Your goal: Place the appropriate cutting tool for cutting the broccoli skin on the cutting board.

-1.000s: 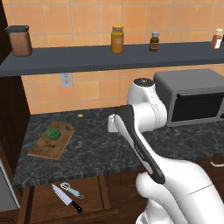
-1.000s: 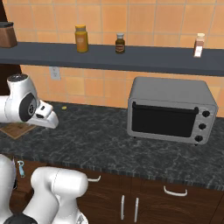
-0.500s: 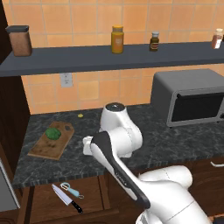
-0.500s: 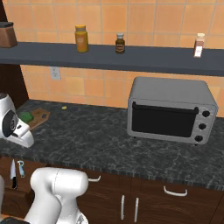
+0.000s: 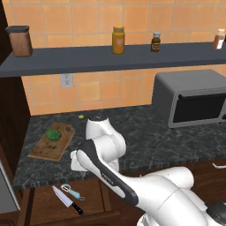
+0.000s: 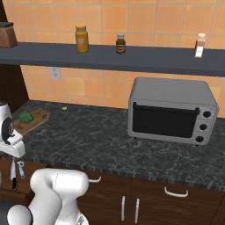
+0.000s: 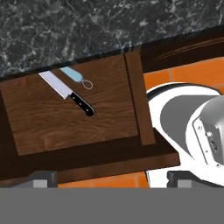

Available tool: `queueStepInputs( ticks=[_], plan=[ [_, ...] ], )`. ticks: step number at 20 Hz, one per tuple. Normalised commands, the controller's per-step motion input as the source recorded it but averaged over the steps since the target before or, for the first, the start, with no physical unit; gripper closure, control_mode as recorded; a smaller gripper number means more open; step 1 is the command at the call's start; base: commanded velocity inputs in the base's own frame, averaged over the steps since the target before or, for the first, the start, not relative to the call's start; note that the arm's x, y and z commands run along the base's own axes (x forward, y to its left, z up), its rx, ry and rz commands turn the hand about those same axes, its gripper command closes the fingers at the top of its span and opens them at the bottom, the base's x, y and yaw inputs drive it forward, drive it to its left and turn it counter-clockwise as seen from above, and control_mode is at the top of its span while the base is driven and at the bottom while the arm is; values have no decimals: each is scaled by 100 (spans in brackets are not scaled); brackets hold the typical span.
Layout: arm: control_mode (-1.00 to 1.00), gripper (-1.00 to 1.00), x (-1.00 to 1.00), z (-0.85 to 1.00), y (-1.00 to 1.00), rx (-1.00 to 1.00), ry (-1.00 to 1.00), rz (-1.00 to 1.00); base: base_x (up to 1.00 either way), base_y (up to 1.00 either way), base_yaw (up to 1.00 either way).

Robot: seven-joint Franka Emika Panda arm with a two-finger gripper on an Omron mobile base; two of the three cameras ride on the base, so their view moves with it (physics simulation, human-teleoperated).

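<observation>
Over the last second the arm had swung from mid-frame, up in front of the oven, across to the left and downward, so that in the left base view the wrist now hung low at centre-left, over the front edge of the counter (image 5: 145, 132), with the hand turned down toward the open drawer (image 5: 48, 205) beneath. That looked like the reach toward the tool, not yet a grasp. The knife (image 5: 67, 201) lay in the drawer at the lower left of that view, blade toward the upper left and black handle toward the lower right, with the peeler (image 5: 73, 191) just beside it. In the hand view the knife (image 7: 68, 93) sat upper left of centre on the drawer (image 7: 105, 127) floor, the peeler (image 7: 74, 75) close above its blade. The gripper (image 7: 111, 179) had only its two fingertips (image 7: 41, 178) showing at the bottom edge, well apart from each other and holding nothing, and the knife lay well above them and left of the midline, so the hand probably needed to descend and shift toward it. The board (image 5: 50, 143) rested on the counter at the left, the broccoli (image 5: 53, 134) on its far part, with bare wood nearer the camera for the knife.
</observation>
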Motion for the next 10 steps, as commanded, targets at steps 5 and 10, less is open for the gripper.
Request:
queueStepInputs(
  ticks=[5,10],
  plan=[
    [-100,-100,-31,-40,4,-3,1,0,0,0,0],
    [-100,-100,-50,-42,0,-5,0,0,0,0,0]
  ],
)
